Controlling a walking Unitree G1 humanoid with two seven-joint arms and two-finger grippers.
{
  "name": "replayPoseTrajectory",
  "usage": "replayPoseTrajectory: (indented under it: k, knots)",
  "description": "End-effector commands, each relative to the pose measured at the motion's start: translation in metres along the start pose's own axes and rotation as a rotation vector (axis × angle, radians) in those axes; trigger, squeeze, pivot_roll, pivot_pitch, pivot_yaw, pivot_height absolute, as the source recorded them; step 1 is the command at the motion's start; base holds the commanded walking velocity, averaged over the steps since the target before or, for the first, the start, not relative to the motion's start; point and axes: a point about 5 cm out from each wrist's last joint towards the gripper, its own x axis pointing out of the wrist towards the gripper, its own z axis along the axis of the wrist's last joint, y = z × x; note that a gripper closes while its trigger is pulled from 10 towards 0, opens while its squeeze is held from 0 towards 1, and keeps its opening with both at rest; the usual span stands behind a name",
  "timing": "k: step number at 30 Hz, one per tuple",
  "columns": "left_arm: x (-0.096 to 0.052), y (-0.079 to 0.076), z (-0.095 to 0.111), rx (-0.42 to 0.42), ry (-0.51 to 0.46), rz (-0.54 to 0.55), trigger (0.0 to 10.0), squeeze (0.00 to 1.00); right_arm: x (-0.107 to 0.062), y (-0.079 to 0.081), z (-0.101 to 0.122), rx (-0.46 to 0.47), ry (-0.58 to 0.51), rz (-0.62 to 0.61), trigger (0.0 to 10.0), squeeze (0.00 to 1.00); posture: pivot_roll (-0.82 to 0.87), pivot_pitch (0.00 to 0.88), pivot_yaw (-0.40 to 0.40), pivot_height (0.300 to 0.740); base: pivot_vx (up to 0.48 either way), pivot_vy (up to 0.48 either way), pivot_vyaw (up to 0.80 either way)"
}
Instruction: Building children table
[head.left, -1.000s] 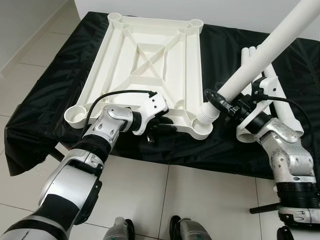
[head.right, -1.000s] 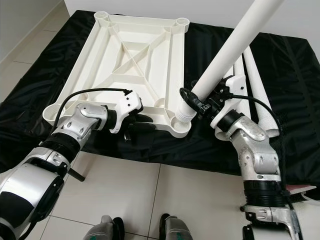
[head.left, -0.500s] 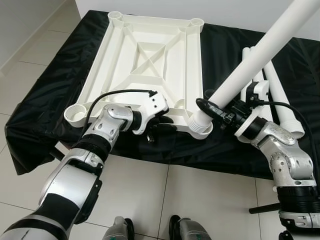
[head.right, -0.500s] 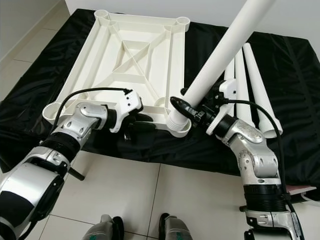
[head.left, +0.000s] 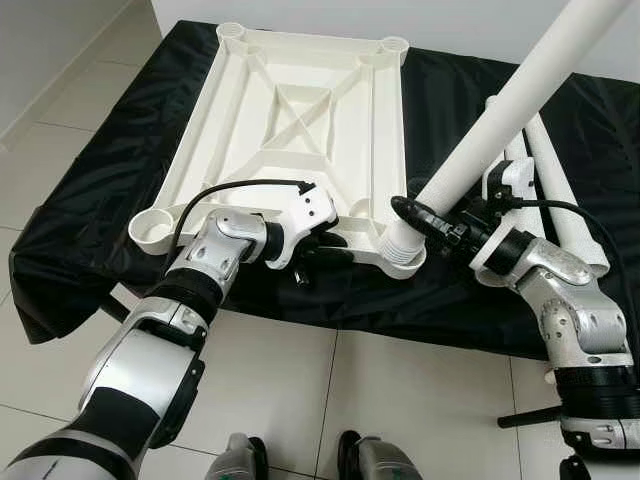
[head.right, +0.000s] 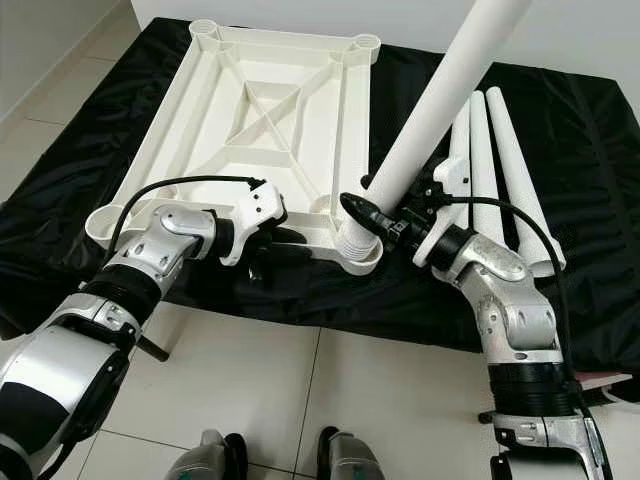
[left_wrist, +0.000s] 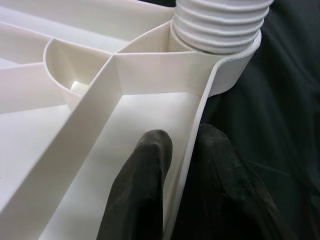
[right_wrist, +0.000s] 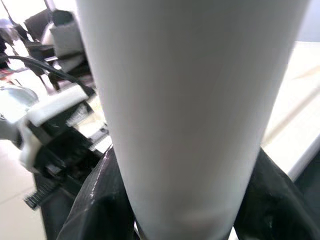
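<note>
nearest me were the robot's own feet (head.left: 300, 462) on the pale tiled floor (head.left: 330, 400), just short of the table's black cloth (head.left: 90, 230).

at the near edge of the table, the left claw (head.left: 318, 252) was clamped on the rim of the white tabletop (head.left: 290, 120), which lay upside down on the cloth with its ribbed underside showing. in the left wrist view one black finger (left_wrist: 142, 190) sat inside the rim wall and the other outside it, pinching the thin plastic between them.

just beside that, at the near right corner socket (head.left: 405, 262), the right claw (head.left: 432, 222) was closed around a long white leg (head.left: 500, 115). the leg leaned up and away to the right, and its ribbed, threaded end (left_wrist: 220, 25) sat in the socket; how deep, i couldn't tell.

behind the right arm, more white legs (head.right: 495, 170) lay side by side on the cloth, well apart from the tabletop.

farther off, the two far corner sockets (head.left: 392, 46) of the tabletop stood open near the wall.
</note>
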Motion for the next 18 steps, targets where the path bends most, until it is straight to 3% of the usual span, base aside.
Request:
replayPoseTrajectory:
  k: [1,18]
  knots:
    - [-0.0061,0.0086,-0.0077,-0.043,0.010,0.143,10.0,0.00,-0.0029,-0.0035,-0.0104,0.012,0.050,-0.033,10.0,0.00,-0.08,0.205,0.003,0.740,0.000,0.000,0.00]
    - [-0.0075,0.0099,-0.0069,-0.044,0.010,0.145,10.0,0.00,0.0005,0.0055,-0.0104,-0.006,0.065,0.047,10.0,0.00,-0.07,0.203,0.003,0.740,0.000,0.000,0.00]
